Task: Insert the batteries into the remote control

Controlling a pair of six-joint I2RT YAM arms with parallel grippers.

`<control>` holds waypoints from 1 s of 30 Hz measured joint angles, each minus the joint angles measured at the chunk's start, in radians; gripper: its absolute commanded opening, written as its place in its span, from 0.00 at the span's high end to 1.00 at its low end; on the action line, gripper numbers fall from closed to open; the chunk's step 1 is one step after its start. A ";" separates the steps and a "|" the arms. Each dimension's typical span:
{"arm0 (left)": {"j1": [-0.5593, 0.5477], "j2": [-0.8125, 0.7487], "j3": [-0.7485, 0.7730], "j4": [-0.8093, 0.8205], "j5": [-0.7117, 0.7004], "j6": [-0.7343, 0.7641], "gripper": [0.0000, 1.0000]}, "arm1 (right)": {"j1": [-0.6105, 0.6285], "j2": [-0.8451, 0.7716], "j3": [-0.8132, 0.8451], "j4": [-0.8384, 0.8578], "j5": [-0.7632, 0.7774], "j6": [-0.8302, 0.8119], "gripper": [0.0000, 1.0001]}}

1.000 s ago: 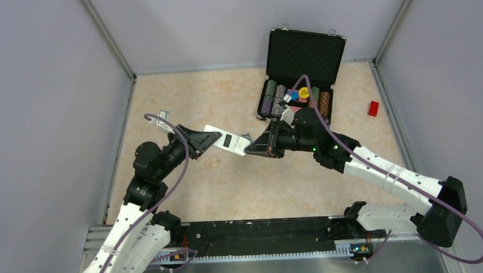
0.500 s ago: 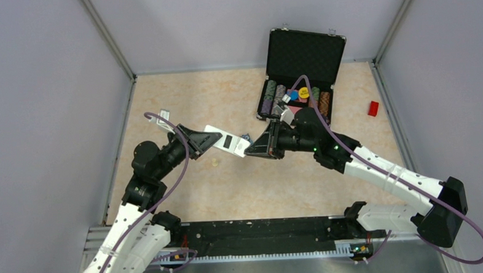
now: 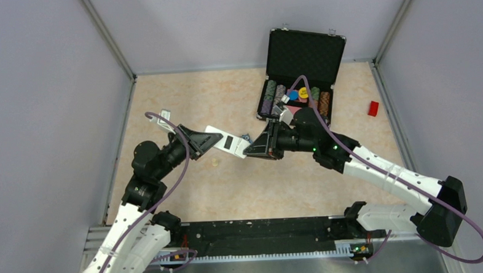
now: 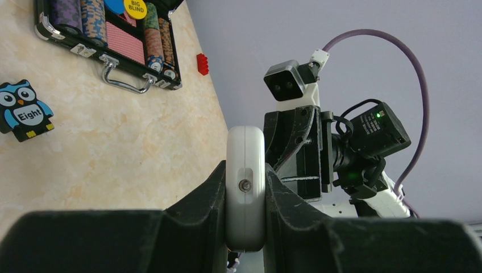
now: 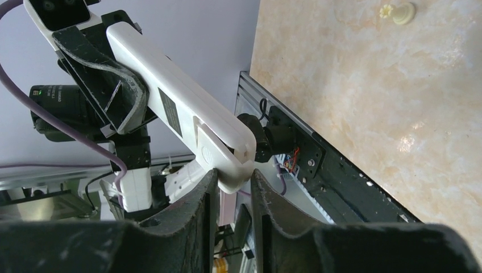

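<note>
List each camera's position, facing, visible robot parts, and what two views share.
Top external: above and behind the robot, looking down at the table; the left arm and right arm meet at the remote control.
Left wrist: on the left arm, looking along the left gripper, shut on the remote control, toward the right arm.
Right wrist: on the right arm, looking along the right gripper, flanking the remote control's other end, toward the left arm.
Shared: both wrist views show the remote control, opposite ends.

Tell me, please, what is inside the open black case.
Chip rows, a yellow BIG BLIND disc, a blue disc and red cards show in the case. From above, the right arm hides part of its near edge.
</note>
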 measured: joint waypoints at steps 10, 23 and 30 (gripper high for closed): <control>-0.004 0.018 0.000 0.001 0.015 -0.006 1.00 | 0.001 0.017 0.000 0.015 0.000 -0.001 0.74; -0.004 0.019 0.004 -0.028 0.019 0.039 1.00 | 0.001 0.030 0.000 -0.013 -0.007 -0.014 0.99; -0.004 0.020 0.029 -0.066 0.031 0.092 1.00 | 0.001 0.050 0.032 -0.056 -0.020 -0.043 1.00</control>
